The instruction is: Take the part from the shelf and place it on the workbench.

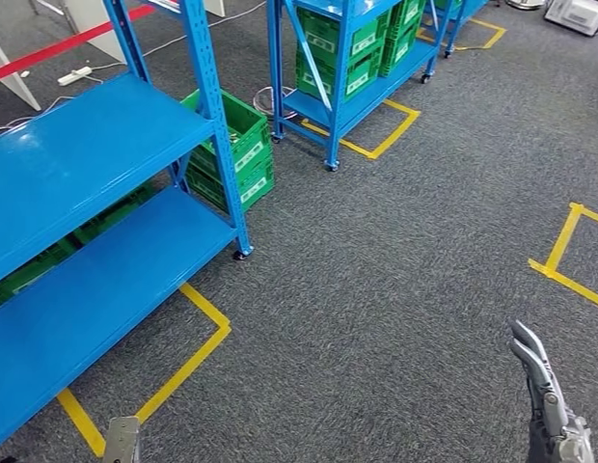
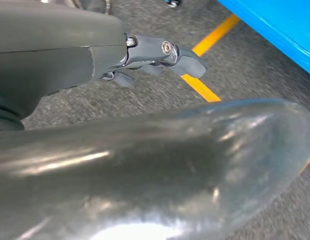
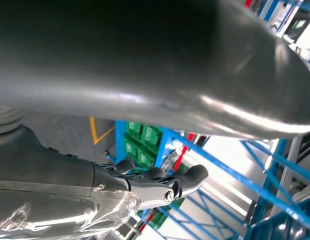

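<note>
A blue shelf rack (image 1: 85,145) stands at my left, and its two boards are plain blue surfaces. My right hand (image 1: 547,395) rises from the lower right over the grey carpet, well away from the rack. In the right wrist view that right hand (image 3: 157,182) has its fingers stretched out and holds nothing. My left hand (image 2: 153,55) hangs above the carpet beside a corner of the blue shelf (image 2: 281,30), fingers extended and apart with nothing in them. A grey piece of my left arm (image 1: 122,441) shows at the bottom edge of the head view.
Green crates (image 1: 237,154) sit on the floor behind the rack's post. A second blue rack (image 1: 347,58) loaded with green crates stands farther back. Yellow floor tape (image 1: 187,357) frames the near rack, and another tape corner (image 1: 565,256) lies at the right. Open carpet stretches between them.
</note>
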